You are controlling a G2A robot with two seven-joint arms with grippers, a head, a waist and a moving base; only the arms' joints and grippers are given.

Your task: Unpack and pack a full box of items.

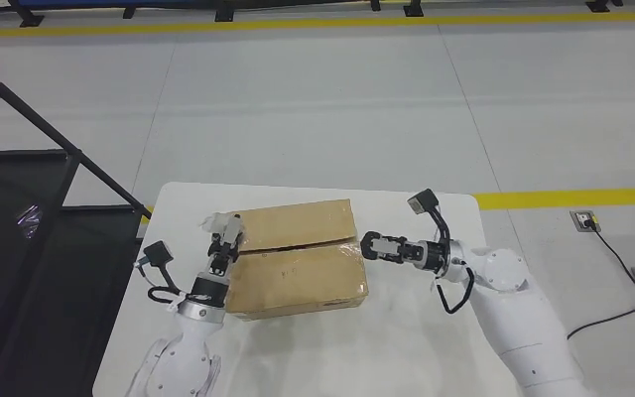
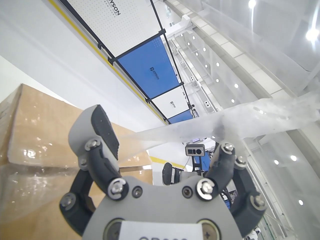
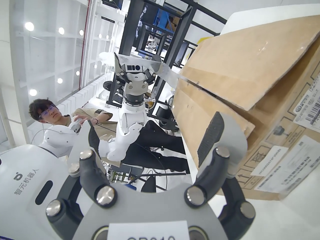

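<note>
A brown cardboard box (image 1: 298, 263) lies in the middle of the white table, its two top flaps down with the seam slightly parted. My left gripper (image 1: 226, 238) stands open over the box's left end. A strip of clear tape (image 2: 250, 116) runs from the box (image 2: 37, 126) across one finger of that gripper (image 2: 162, 131) and clings to it. In the right wrist view the same tape (image 3: 165, 72) stretches from the box seam to the far gripper. My right gripper (image 1: 367, 244) is open at the box's right end, one finger (image 3: 212, 136) close to the end flap of the box (image 3: 237, 71).
The table (image 1: 397, 337) has bare surface in front of and to the right of the box. A black rack (image 1: 40, 258) stands off the table's left side. A floor socket (image 1: 583, 220) with a cable lies to the right.
</note>
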